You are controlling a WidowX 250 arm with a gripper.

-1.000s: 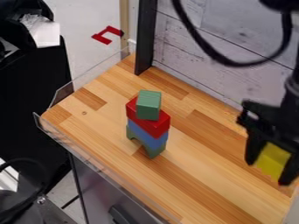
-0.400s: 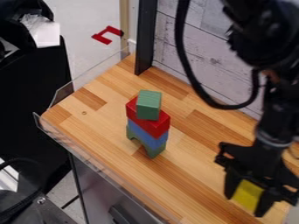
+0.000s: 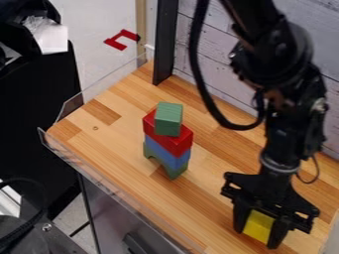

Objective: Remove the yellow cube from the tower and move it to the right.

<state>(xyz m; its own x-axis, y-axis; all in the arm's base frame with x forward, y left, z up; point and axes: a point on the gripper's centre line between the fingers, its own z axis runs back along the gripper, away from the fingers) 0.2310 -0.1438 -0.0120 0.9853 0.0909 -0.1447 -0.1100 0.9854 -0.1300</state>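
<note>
Pale wood-plank wall runs behind the butcher-block tabletop; a dark upright post stands at its back edge. Clear panels rim the left corner. Beyond lies light grey floor, beside black furniture.

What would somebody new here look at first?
Probably the bright yellow cube, held between the jaws of the big black robot arm at the lower right. Next, the tower near the middle of the wooden table: a green block on red, then blue, with green underneath.

1 yellow cube | 1 green cube | 1 red block | 1 blue block | 1 green arch
</note>
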